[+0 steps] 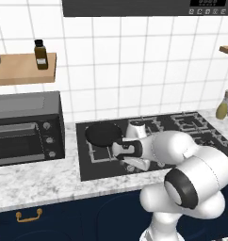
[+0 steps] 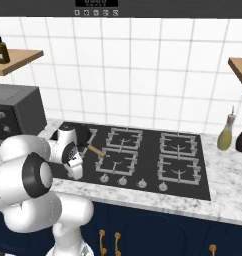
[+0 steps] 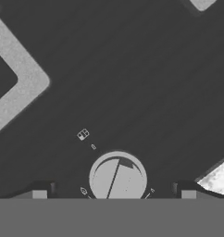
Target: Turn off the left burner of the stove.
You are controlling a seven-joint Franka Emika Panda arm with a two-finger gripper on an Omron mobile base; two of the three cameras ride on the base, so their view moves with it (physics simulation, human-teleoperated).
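- Hand view: silver knob (image 3: pixel 117 178) sits dead ahead of the gripper (image 3: pixel 115 192), centred between the two dark finger tips (image 3: pixel 40 190), just beyond them. Tips stand wide apart, one each side of the knob, neither touching it as far as I can tell. Nothing held.
- Knob's pointer ridge (image 3: pixel 113 179) runs nearly along the camera's up-down, tilted slightly off it. So the line between the tips lies roughly across the ridge. My read: a short push forward, then close and twist; no sideways correction needed.
- Small printed marks (image 3: pixel 83 134) on the black glass sit up-left of the knob, probably the burner legend; too small to read.
- Stove (image 2: pixel 203 165) is the black cooktop set in the marble counter (image 2: pixel 228 200), knob row along its front edge. Gripper (image 2: pixel 75 167) hangs over the front-left end of it, pointing down.
- Right base view: other knobs (image 2: pixel 123 181) line up to the right of the hand, well apart from it.
- Left base view: black pan (image 1: pixel 104 134) sits on the left grate just behind the wrist; its wooden handle (image 2: pixel 95 151) points right, close to the hand but apart from it. Risk, as I judge it: wrist roll during the twist could clip that handle.
- Toaster oven (image 1: pixel 26 129) stands off the stove's left edge, away from the hand.
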